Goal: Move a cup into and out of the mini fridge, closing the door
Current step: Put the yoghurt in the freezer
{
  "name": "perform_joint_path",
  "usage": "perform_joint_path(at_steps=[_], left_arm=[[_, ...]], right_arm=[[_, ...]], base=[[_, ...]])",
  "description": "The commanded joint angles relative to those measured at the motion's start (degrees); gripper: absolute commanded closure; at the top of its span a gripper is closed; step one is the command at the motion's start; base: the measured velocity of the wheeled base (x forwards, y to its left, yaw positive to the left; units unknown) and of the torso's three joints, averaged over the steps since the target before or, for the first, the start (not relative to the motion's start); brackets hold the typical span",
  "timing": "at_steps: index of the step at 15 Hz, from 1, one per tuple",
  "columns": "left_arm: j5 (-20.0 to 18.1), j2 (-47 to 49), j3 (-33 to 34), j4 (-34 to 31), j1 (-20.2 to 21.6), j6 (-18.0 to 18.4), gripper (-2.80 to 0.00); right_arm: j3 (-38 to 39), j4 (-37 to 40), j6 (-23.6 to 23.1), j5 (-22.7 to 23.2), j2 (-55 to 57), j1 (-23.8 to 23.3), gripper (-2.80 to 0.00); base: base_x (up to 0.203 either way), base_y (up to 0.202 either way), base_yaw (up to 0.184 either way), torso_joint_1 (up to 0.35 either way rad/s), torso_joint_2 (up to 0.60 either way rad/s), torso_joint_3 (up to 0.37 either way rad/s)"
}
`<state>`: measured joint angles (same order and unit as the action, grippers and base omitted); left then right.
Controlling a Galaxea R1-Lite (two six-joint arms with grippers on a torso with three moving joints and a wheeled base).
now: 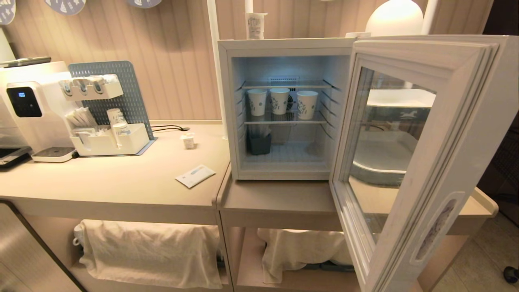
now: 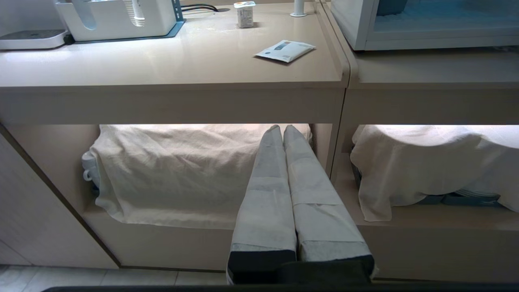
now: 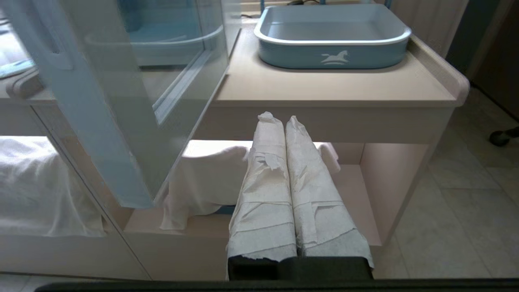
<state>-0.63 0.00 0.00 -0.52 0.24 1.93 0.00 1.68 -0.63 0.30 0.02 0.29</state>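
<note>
While both arms hung parked below the counter, left gripper (image 2: 282, 129) and right gripper (image 3: 279, 119) pressed closed, empty | tiny white foil-lidded plastic cup (image 1: 188, 141) stood on beige counter (image 1: 121, 182), left of open white mini fridge (image 1: 284, 44) | judged light, thin-walled, crushable; gentle side grip at mid-body.

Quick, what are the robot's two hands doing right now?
Left end effector: closed, holding nothing.
Right end effector: closed, holding nothing.

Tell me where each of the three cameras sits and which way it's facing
Head: high, looking down at the open mini fridge and its door; no arm shows.
Left wrist: low, facing the counter; left gripper shut.
Right wrist: low, beside the door, facing a blue tray; right gripper shut.
Shared: head and left wrist both show the cup.
</note>
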Motion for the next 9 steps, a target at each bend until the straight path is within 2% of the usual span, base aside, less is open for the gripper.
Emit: perform_joint_path(at_steps=[1, 9], left_arm=[[0.0, 0.0, 0.1, 0.1, 0.0, 0.0, 0.0], [0.0, 0.0, 0.1, 0.2, 0.0, -0.1, 0.0]], right_arm=[[0.0, 0.0, -0.1, 0.0, 0.1, 0.1, 0.0], [0.0, 0.0, -0.1, 0.0, 0.1, 0.0, 0.0]], base=[[0.001, 0.134, -0.005, 0.004, 0.0, 0.005], [0.0, 0.189, 0.0, 0.002, 0.0, 0.002]])
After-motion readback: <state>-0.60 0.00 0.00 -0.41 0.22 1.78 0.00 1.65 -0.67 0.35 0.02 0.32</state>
